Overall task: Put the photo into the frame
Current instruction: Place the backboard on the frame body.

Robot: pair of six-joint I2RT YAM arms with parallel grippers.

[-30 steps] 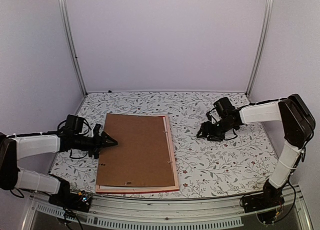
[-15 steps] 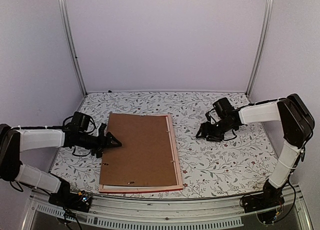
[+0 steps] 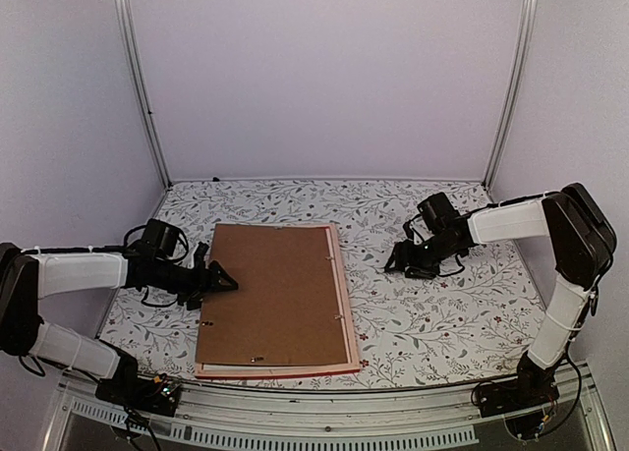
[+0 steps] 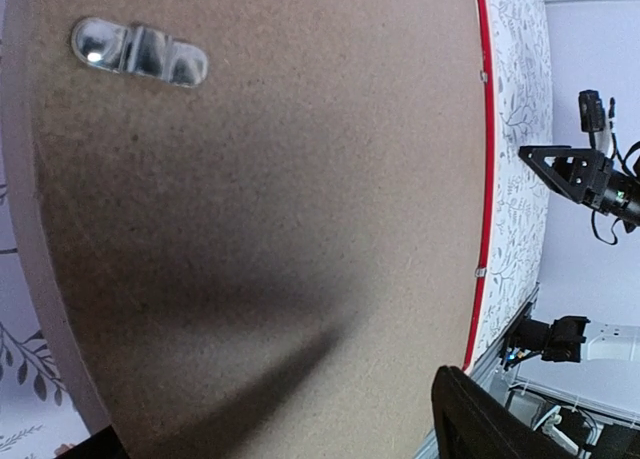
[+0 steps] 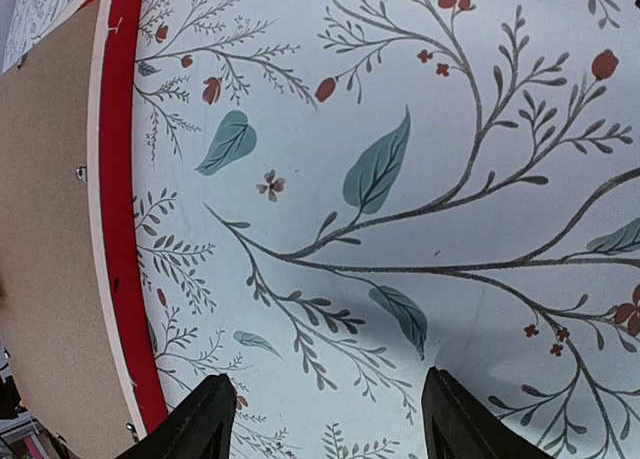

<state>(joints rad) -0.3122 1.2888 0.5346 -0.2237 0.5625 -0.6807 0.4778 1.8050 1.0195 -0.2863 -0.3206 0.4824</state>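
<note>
Floral counter: thin red-railed frame face-down, brown backing board on top; photo hidden, likely beneath. Left gripper spread at board's left edge, right gripper spread, well apart. Risk: sideways nudge skews board.

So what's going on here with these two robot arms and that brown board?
A red-edged picture frame lies on the flowered table, with a brown backing board lying on top of it. The left end effector is at the board's left edge, its fingers open and gripping nothing. The right end effector hovers open above the table to the frame's right, holding nothing. The photo is not in sight; whether it sits under the board cannot be told.
</note>
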